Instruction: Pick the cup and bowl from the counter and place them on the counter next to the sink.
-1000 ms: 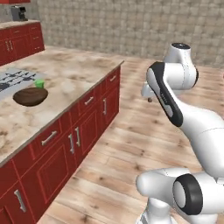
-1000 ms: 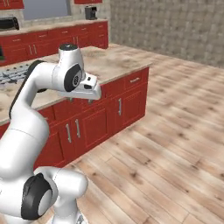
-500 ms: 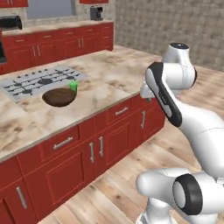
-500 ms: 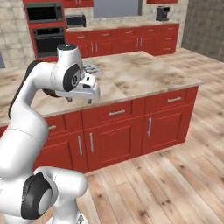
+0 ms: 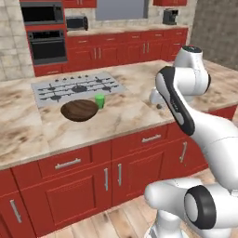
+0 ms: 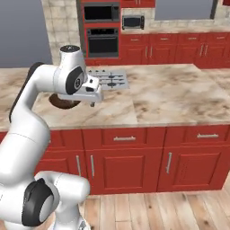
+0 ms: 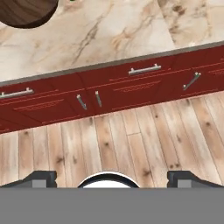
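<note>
The dark-brown wooden bowl (image 5: 80, 110) rests on the tan marble counter (image 5: 130, 111), just in front of the cooktop. The small green cup (image 5: 100, 101) stands upright close to the bowl's right side. In the right base view the bowl (image 6: 63, 103) is partly hidden behind my arm. My gripper (image 5: 158, 105) hangs well to the right of both, near the counter's front edge, touching neither. Seen from the right base, the gripper (image 6: 92, 103) points downward. In the hand view the gripper (image 7: 112, 177) is open with nothing between its fingertips (image 7: 41, 177), and the bowl (image 7: 26, 11) sits at the top left. The sink is out of view.
A grey cooktop (image 5: 76, 87) with black burners lies behind the bowl. Red drawers and doors (image 5: 88, 186) run under the counter. Along the back wall stand wall ovens (image 5: 46, 44), a microwave (image 5: 76, 22) and more red cabinets. Wooden floor (image 7: 131, 144) lies below the hand.
The whole scene has swung across both base views, so the base has moved; the island counter now lies broadside ahead. The arm keeps its pose and the gripper stays open.
</note>
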